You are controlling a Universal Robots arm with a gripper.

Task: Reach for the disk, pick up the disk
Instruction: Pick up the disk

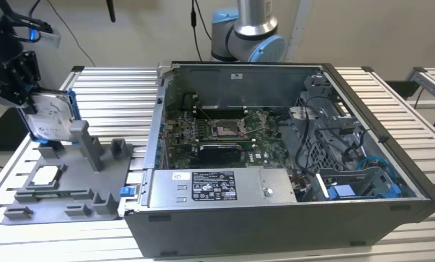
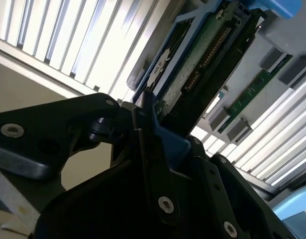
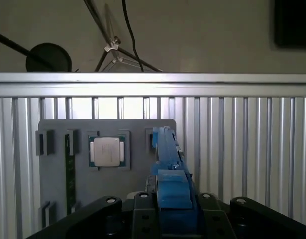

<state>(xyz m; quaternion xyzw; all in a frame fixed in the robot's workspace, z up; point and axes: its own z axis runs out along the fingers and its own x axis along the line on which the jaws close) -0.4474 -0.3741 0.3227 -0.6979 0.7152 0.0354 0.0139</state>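
The disk (image 1: 48,119), a silver-grey drive in a blue bracket, stands on edge at the exterior view's left, above the back of the grey fixture tray (image 1: 68,194). My gripper (image 1: 28,101) is shut on its upper end. In the first wrist view the black fingers (image 3: 143,214) clamp the blue bracket (image 3: 168,154) edge-on. In the second wrist view the disk (image 2: 192,64) runs away from the gripper (image 2: 157,137), its circuit side showing. Whether its lower end still touches the tray's slot I cannot tell.
A small square chip (image 1: 46,173) (image 3: 107,151) sits in a pocket of the tray, beside a green memory stick (image 3: 69,167). An open computer case (image 1: 275,229) stands to the exterior view's right on the slatted metal table (image 1: 115,87), with a grey power supply (image 1: 217,186) inside.
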